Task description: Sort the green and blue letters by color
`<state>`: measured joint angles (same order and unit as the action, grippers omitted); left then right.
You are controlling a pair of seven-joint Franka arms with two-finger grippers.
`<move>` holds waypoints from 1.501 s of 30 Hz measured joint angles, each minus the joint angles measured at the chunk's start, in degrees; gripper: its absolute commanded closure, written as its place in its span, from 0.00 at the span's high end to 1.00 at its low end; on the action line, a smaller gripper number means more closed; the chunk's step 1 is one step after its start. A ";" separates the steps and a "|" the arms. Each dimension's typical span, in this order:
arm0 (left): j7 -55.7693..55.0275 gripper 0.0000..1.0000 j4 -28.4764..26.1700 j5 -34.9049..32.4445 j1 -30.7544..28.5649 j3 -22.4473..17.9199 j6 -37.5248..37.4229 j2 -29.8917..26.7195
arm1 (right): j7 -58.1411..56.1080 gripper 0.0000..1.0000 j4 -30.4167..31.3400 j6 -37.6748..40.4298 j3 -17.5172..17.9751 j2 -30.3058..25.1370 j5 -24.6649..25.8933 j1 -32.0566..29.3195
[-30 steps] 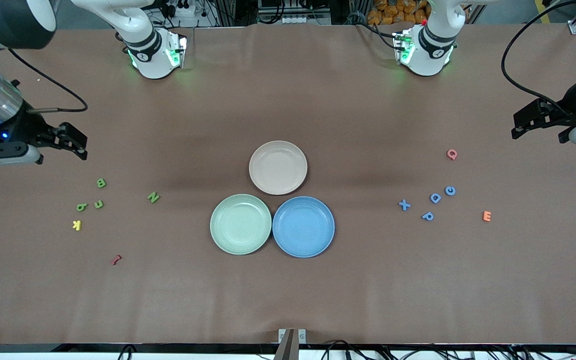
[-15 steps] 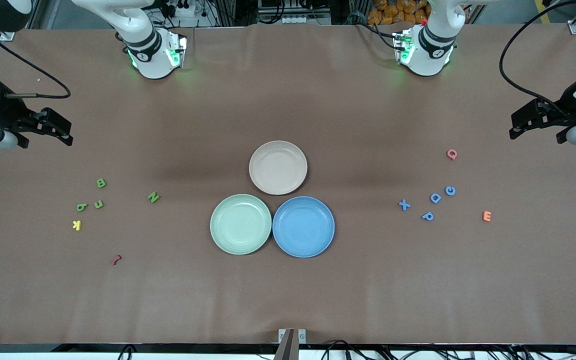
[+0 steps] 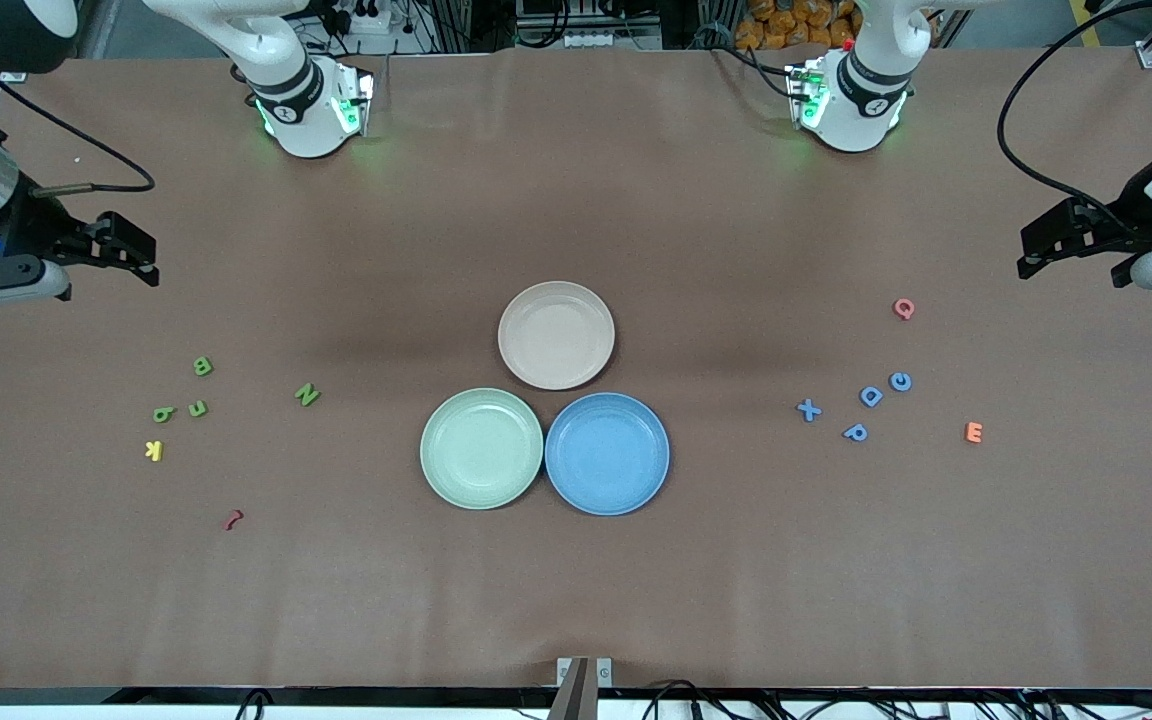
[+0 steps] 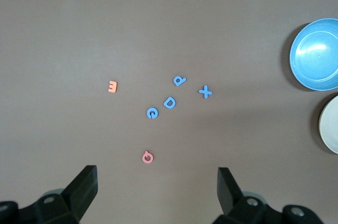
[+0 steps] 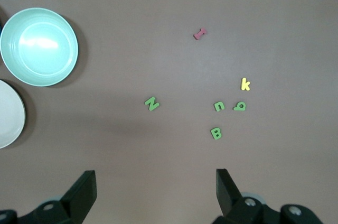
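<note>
- We're seeing left hand [image 3: 1036, 255] hanging wide open, empty, over bench [image 3: 576, 580] nr pink Q [image 3: 903, 308] & blue letters [image 3: 870, 396].
- Right hand [image 3: 136, 255] hanging open, empty, over bench nr green letters [image 3: 198, 407].

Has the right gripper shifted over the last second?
Yes. The right gripper, open and empty, now sits higher in the front view, farther above the green B than a second ago, and slightly farther right than half a second ago.

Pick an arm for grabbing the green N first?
Right. The right gripper, open, hangs at the green N's end of the table; the left gripper, also open, is over the blue letters' end.
</note>
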<state>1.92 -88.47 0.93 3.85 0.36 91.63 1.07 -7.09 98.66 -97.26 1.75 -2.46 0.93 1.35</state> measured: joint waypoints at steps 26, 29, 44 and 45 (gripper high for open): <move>-0.03 1.00 0.00 0.00 0.07 0.03 0.03 0.53 | -0.05 1.00 -0.29 -0.42 -0.53 1.42 -3.07 -0.33; -0.03 1.00 0.00 0.00 0.07 0.03 0.03 0.53 | -0.05 1.00 -0.37 -0.42 -0.71 1.42 -3.62 -0.67; -0.03 1.00 0.00 0.00 0.08 0.04 0.03 0.53 | 0.06 1.00 -0.39 0.60 -0.98 1.42 -4.04 -1.00; -0.03 1.00 0.00 0.00 0.08 0.04 0.03 0.53 | 0.17 1.00 -0.39 0.72 -0.99 1.42 -4.04 -1.03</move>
<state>1.89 -88.47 0.93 3.93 0.39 91.67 1.60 -6.93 98.26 -96.54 0.75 -1.04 -3.11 0.31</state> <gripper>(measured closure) 0.000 0.000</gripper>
